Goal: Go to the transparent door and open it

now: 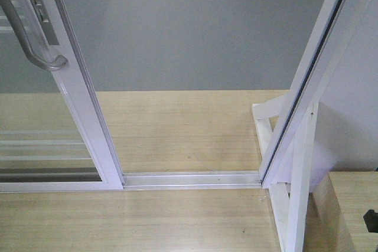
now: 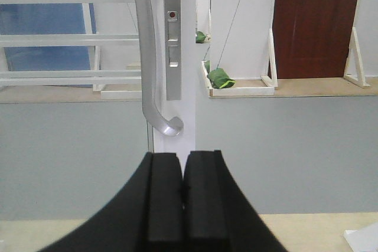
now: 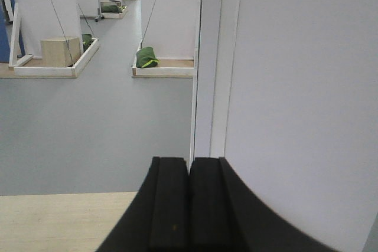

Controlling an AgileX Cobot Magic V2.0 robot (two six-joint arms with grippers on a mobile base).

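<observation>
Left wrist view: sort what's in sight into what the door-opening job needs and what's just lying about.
Job:
- transparent door
- its curved grey handle
- lock plate
- left gripper, shut, short of the handle

Lying about:
- green bags
- white floor tray
- dark red door

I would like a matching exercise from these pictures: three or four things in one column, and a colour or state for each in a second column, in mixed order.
Things:
1. door handle
2. left gripper
3. floor track
4. far door

Descriptions:
A. dark red-brown
B. black fingers pressed together
C. curved pale-grey bar
D. bare between door and jamb

Pairs: 1-C, 2-B, 3-D, 4-A
</observation>
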